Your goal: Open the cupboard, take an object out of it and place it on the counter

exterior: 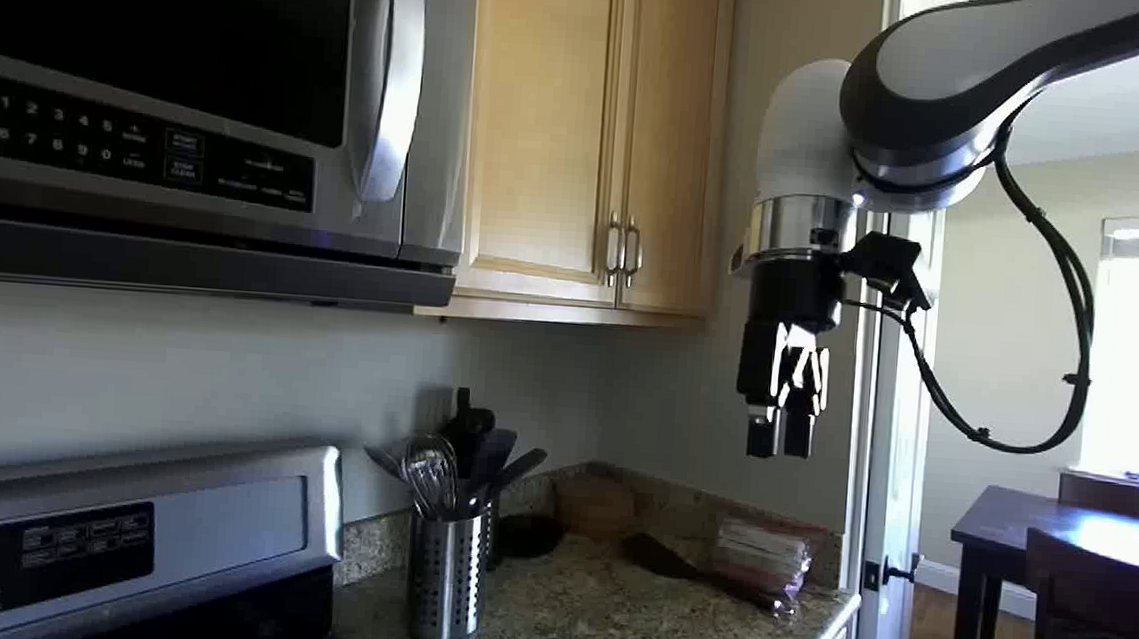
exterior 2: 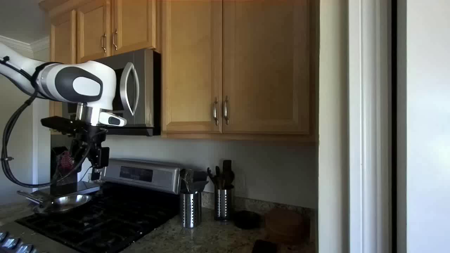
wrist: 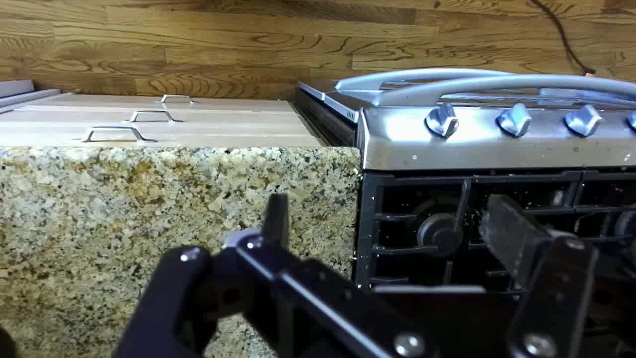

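The cupboard (exterior: 543, 127) is light-tan wood with slim silver handles. It also shows in an exterior view (exterior 2: 263, 63); its doors are closed. The granite counter (exterior: 588, 627) lies below it, and shows in the wrist view (wrist: 124, 209). The small dark object with yellowish bits is not in view; the cupboard's inside is hidden. My gripper (exterior: 780, 436) points down in the air, lower than the cupboard's bottom edge and apart from the doors. In the wrist view the gripper (wrist: 390, 216) has its fingers wide apart with nothing between them, above the counter's edge and the stove.
A microwave (exterior: 381, 146) juts out beside the cupboard. The stove (wrist: 497, 144) adjoins the counter and carries a pan (exterior 2: 63, 203). A steel utensil holder (exterior: 448, 577), a plastic bag (exterior: 763, 559) and a dark round item (exterior 2: 247, 219) stand on the counter. A wall borders the cupboard.
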Tool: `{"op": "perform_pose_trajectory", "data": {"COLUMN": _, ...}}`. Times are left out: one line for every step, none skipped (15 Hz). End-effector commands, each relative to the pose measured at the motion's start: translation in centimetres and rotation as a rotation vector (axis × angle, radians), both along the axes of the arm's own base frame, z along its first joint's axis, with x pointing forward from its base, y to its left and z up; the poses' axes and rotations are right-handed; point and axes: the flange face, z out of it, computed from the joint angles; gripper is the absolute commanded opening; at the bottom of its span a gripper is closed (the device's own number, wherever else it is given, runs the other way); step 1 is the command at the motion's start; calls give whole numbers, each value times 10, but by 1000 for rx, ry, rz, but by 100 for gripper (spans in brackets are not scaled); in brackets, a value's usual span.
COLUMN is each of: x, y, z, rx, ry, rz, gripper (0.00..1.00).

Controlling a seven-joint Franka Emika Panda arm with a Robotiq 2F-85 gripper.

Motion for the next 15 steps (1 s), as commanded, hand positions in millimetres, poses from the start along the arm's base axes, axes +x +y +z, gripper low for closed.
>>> {"op": "perform_pose_trajectory", "data": {"x": 0, "y": 0, "z": 1, "rx": 0, "ry": 1, "rz": 0, "gripper": 100}}
{"op": "perform_pose_trajectory", "data": {"x": 0, "y": 0, "z": 1, "rx": 0, "ry": 1, "rz": 0, "gripper": 100}}
{"op": "perform_pose_trajectory", "data": {"x": 0, "y": 0, "z": 1, "rx": 0, "ry": 1, "rz": 0, "gripper": 100}}
{"op": "perform_pose_trajectory", "data": {"x": 0, "y": 0, "z": 1, "rx": 0, "ry": 1, "rz": 0, "gripper": 100}}
{"op": "perform_pose_trajectory", "data": {"x": 0, "y": 0, "z": 1, "rx": 0, "ry": 1, "rz": 0, "gripper": 100}}
{"op": "perform_pose_trajectory", "data": {"x": 0, "y": 0, "z": 1, "rx": 0, "ry": 1, "rz": 0, "gripper": 100}}
{"op": "perform_pose_trajectory", "data": {"x": 0, "y": 0, "z": 1, "rx": 0, "ry": 1, "rz": 0, "gripper": 100}}
{"op": "perform_pose_trajectory", "data": {"x": -1, "y": 0, "z": 2, "rx": -11, "ry": -26, "rz": -27, "gripper": 100}}
{"op": "perform_pose_trajectory", "data": {"x": 2, "y": -1, "z": 2, "rx": -20, "ry": -51, "rz": -43, "gripper": 100}}
{"op": "perform_pose_trajectory", "data": {"x": 7, "y": -4, "z": 2, "rx": -22, "ry": -83, "rz": -77, "gripper": 100}}
{"op": "perform_pose_trajectory", "data": {"x": 12, "y": -6, "z": 4, "rx": -23, "ry": -110, "rz": -105, "gripper": 100}}
{"op": "perform_pose_trajectory", "data": {"x": 21, "y": -12, "z": 6, "rx": -22, "ry": -154, "rz": -145, "gripper": 100}}
{"op": "perform_pose_trajectory", "data": {"x": 27, "y": -16, "z": 8, "rx": -23, "ry": -188, "rz": -169, "gripper": 100}}
{"op": "perform_pose_trajectory", "data": {"x": 37, "y": -24, "z": 11, "rx": -30, "ry": -238, "rz": -197, "gripper": 100}}
{"op": "perform_pose_trajectory", "data": {"x": 45, "y": -31, "z": 13, "rx": -48, "ry": -280, "rz": -207, "gripper": 100}}
